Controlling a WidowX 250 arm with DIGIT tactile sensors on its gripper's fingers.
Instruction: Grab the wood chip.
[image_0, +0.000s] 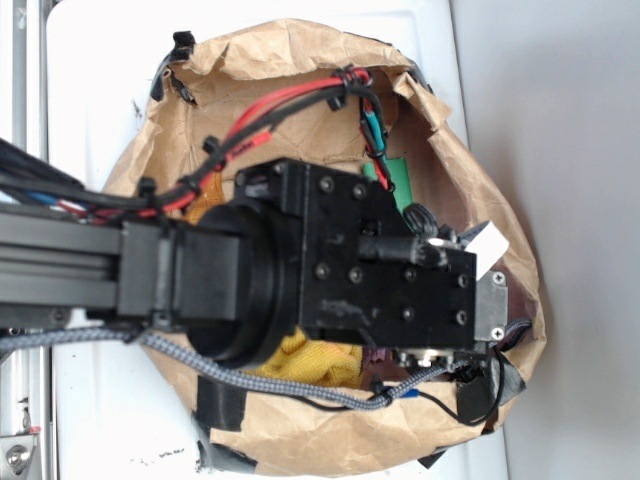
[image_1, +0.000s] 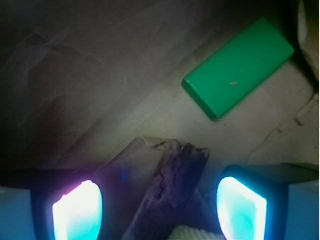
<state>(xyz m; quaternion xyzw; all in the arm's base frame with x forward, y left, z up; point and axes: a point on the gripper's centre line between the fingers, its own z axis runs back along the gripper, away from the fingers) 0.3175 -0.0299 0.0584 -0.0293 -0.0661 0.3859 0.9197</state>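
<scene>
In the wrist view the wood chip (image_1: 172, 187), a dark brown, cracked, jagged-ended chunk, lies on brown paper between my two glowing fingers. My gripper (image_1: 160, 212) is open, with a gap on each side of the chip and no pad touching it. The left pad (image_1: 77, 212) and right pad (image_1: 242, 210) glow cyan. In the exterior view the gripper (image_0: 440, 300) is low inside the paper-lined bin and its body hides the chip.
A green block (image_1: 237, 67) lies on the paper beyond the chip, to the upper right; its edge (image_0: 395, 178) shows past the wrist. A pale ridged object (image_1: 197, 234) sits at the bottom edge. Yellow cloth (image_0: 300, 360) lies under the arm. Crumpled paper walls (image_0: 300, 45) ring the bin.
</scene>
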